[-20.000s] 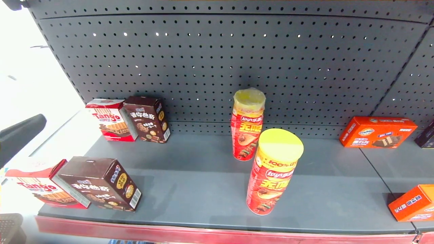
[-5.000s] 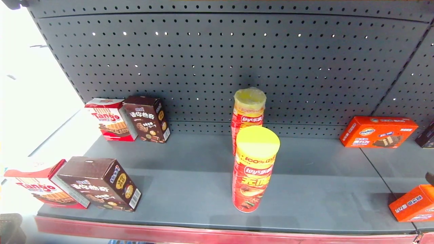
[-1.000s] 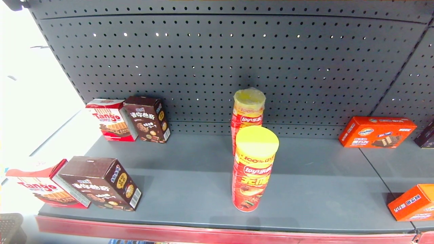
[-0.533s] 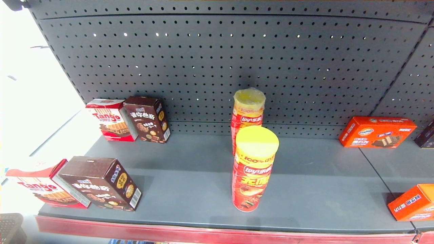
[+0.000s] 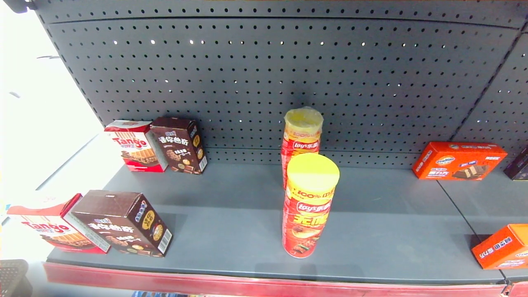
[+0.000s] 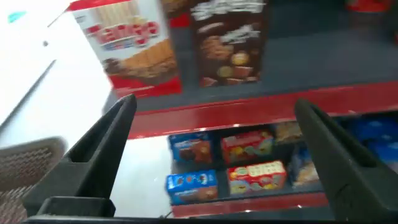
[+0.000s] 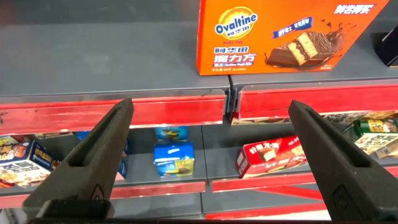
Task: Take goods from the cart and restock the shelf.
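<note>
Head view: the shelf (image 5: pixel 231 222) is grey with a red front edge. A tall red can (image 5: pixel 310 206) with a yellow lid stands up straight near the middle of the shelf's front. A second can (image 5: pixel 302 132) stands right behind it, at the back of the shelf. At the shelf's left front corner a red box (image 5: pixel 45 227) and a brown box (image 5: pixel 123 222) sit side by side, touching. Two more boxes like them stand at the left back. An orange box (image 5: pixel 458 160) lies at the shelf's right back, and another orange one (image 5: pixel 501 246) sits at the right front.

Left wrist view: the left fingers (image 6: pixel 93 155) are spread wide and hold nothing. They hang in front of the shelf's red edge. The red box (image 6: pixel 134 50) and brown box (image 6: pixel 230 43) sit on the shelf past them. Under the shelf, a lower one holds blue packs (image 6: pixel 191 149).

Right wrist view: the right fingers (image 7: pixel 87 162) are wide apart too, with nothing in them. They also hang in front of the red edge. An orange box (image 7: pixel 280 37) stands on the shelf just behind that edge. Below the shelf sit a blue pack (image 7: pixel 174 158) and a red pack (image 7: pixel 267 155).
</note>
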